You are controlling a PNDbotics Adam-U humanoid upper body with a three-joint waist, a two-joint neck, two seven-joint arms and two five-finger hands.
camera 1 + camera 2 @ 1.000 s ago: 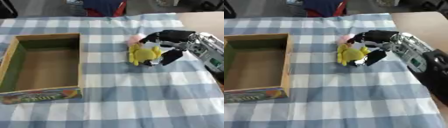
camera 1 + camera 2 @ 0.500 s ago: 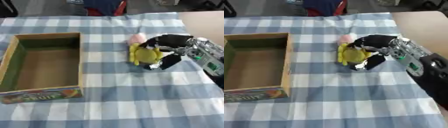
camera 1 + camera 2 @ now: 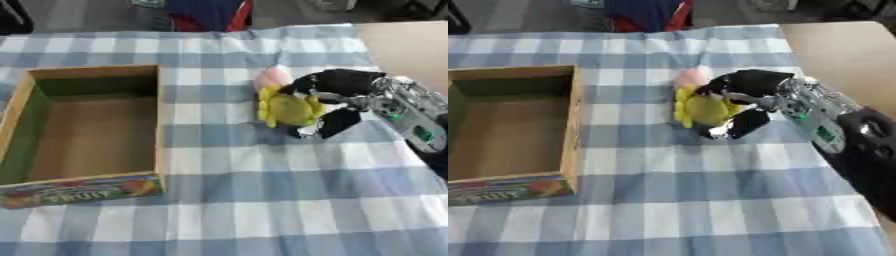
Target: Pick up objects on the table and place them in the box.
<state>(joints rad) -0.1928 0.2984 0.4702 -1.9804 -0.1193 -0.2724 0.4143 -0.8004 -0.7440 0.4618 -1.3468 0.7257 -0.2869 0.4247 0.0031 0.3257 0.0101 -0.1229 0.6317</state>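
Observation:
A yellow soft toy [image 3: 287,108] lies on the checked tablecloth, right of the box. A pink object [image 3: 271,78] touches its upper left side. My right hand [image 3: 337,100] comes in from the right and has its black fingers over the toy's top and its thumb [image 3: 336,123] curled under the lower right. The open cardboard box [image 3: 160,120] stands at the left with nothing visible inside. My left hand is not in any view.
The blue-and-white checked cloth [image 3: 262,200] covers the table. Bare tan tabletop [image 3: 411,45] shows at the right back. A person's blue and red clothing [image 3: 206,12] is at the far edge.
My right hand has come down over the yellow toy, its fingers still open. The hand sits slightly lower than a second ago; the toy has hardly moved.

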